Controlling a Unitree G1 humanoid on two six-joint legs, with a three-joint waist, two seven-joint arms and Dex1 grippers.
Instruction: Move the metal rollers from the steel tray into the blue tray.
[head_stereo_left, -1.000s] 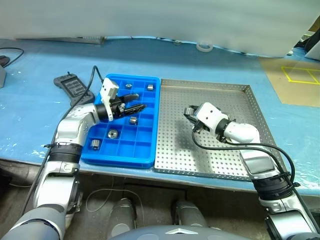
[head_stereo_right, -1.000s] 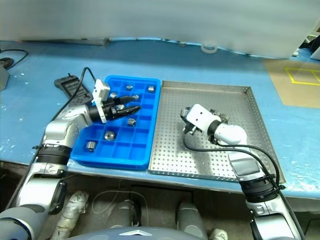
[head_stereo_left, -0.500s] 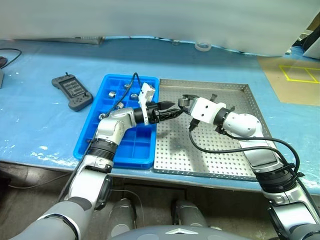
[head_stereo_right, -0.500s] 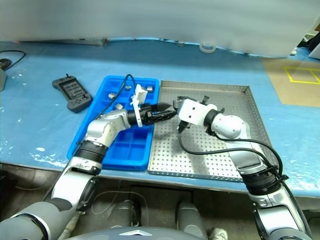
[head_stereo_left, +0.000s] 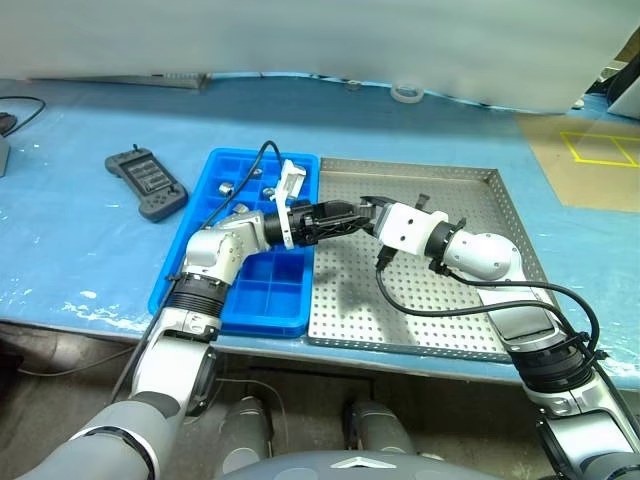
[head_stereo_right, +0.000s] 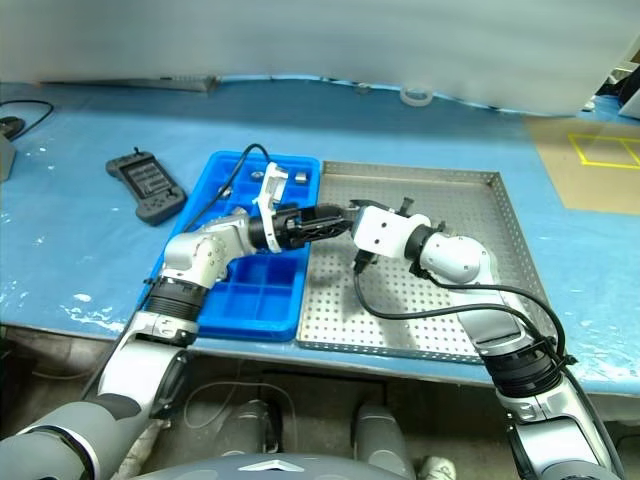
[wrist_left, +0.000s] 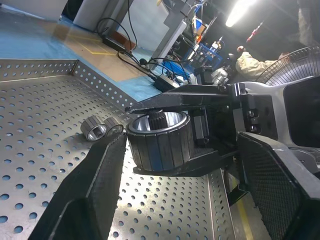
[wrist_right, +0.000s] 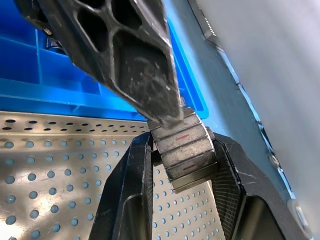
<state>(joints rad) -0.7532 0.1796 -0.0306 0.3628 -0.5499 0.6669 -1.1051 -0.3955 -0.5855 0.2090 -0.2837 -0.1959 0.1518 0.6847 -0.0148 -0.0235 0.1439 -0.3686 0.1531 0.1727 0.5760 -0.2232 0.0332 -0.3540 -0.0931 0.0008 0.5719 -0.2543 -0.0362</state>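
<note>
Left wrist view: right gripper (wrist_right: 182, 150) clamped on metal roller (wrist_right: 184, 146); left gripper (wrist_left: 175, 150) spread around it; no legible writing

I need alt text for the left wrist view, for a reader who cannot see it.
A metal roller is clamped in the right gripper, between the open fingers of the left gripper. Two more rollers lie on the steel tray behind.

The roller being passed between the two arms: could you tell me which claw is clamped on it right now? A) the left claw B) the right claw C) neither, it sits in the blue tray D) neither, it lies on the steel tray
B: the right claw is clamped on the roller from both sides, while the left claw stands open around it over the steel tray.
</note>
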